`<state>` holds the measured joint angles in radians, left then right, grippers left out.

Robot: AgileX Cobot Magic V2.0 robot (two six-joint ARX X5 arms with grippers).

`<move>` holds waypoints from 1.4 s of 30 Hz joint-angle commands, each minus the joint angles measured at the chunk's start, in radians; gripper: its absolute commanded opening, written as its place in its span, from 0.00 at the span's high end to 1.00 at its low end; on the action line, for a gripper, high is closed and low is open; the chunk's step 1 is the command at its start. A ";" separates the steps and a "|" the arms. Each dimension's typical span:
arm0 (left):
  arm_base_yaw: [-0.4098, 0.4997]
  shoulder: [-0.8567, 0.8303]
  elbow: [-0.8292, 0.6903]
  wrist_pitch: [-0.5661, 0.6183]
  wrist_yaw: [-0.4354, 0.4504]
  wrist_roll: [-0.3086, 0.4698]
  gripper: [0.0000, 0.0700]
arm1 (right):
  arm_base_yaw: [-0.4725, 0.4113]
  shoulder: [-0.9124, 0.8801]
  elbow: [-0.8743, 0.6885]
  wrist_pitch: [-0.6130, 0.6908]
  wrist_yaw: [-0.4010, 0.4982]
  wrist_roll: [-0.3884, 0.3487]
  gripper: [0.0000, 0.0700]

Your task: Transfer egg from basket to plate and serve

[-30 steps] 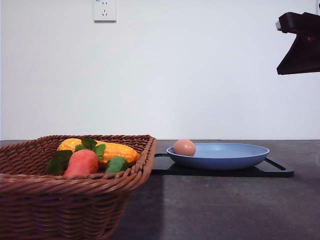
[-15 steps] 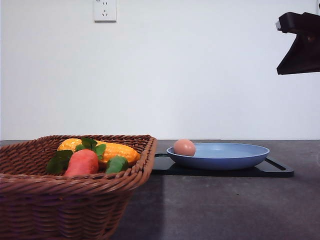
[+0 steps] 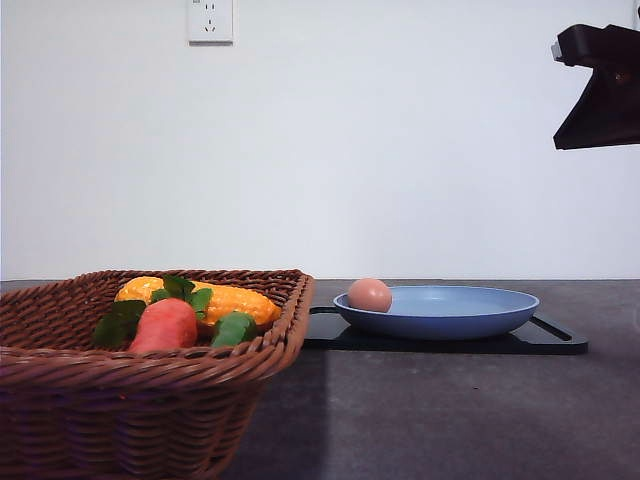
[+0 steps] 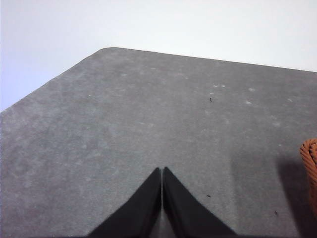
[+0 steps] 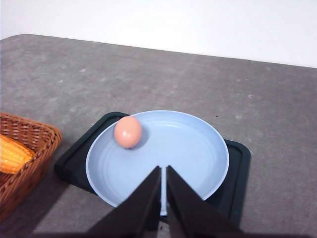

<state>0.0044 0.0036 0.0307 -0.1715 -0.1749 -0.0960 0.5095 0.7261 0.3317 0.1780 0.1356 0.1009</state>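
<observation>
The pinkish-brown egg (image 3: 369, 295) (image 5: 128, 132) lies in the blue plate (image 3: 470, 315) (image 5: 188, 148), close to the rim on the basket's side. The plate rests on a flat black tray (image 3: 545, 340) (image 5: 237, 173). The woven wicker basket (image 3: 120, 390) (image 5: 27, 148) stands at the front left and holds a carrot and a corn cob. My right gripper (image 5: 163, 171) hangs shut higher than the plate and to the right of it, well clear of the egg; part of that arm (image 3: 600, 85) shows at the top right. My left gripper (image 4: 162, 172) is shut over bare table, with nothing in it.
An orange-red carrot (image 3: 163, 325) with green leaves and a yellow corn cob (image 3: 215, 300) (image 5: 11, 153) lie in the basket. A corner of the basket (image 4: 310, 163) shows beside the left gripper. A wall socket (image 3: 210, 20) sits on the white wall behind the grey table (image 3: 450, 410).
</observation>
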 commanded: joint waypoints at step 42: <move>0.002 -0.001 -0.028 -0.004 0.007 -0.002 1.00 | -0.380 -0.725 -0.323 -0.303 -0.247 -0.126 1.00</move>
<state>0.0047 0.0036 0.0307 -0.1715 -0.1734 -0.0963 0.1309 0.0090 0.0154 -0.1082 -0.1089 -0.0561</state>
